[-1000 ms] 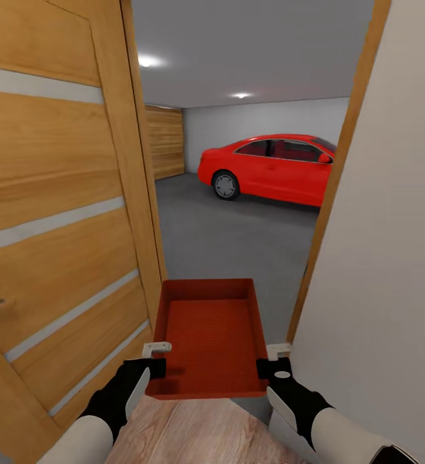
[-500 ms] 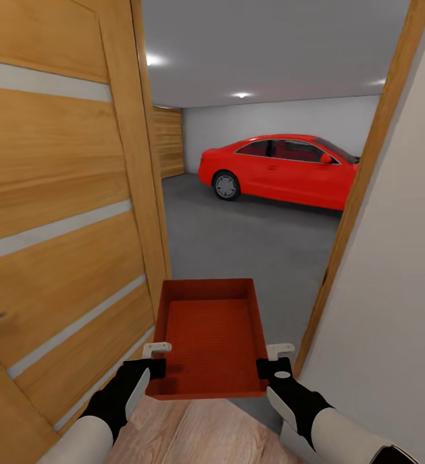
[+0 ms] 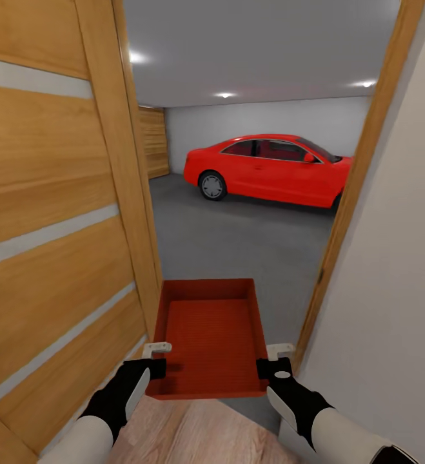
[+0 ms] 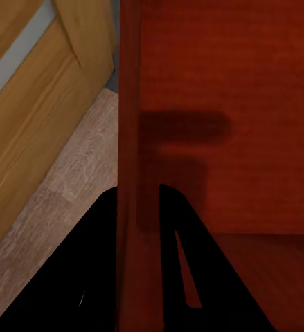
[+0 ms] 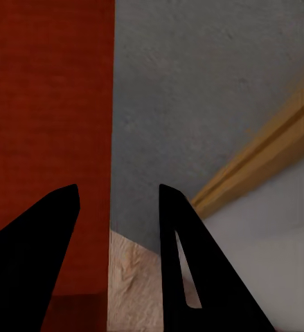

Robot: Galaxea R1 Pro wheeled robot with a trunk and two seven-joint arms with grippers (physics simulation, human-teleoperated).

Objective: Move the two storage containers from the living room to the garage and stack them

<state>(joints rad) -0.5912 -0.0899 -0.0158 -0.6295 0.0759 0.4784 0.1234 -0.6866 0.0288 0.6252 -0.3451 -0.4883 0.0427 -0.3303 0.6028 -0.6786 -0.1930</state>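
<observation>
Carrying the open red-orange plastic storage bin (image 3: 211, 338) through the garage doorway.
Both grippers, left (image 3: 153, 368) and right (image 3: 269, 368), pinch its side walls; keep it centred between door (image 3: 57, 212) and frame (image 3: 354, 187).

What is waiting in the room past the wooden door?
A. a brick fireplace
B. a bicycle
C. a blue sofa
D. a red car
D: through the doorway, a red car is parked on the grey floor, beyond the red bin that the left pincer and right pincer hold by its side walls.
</observation>
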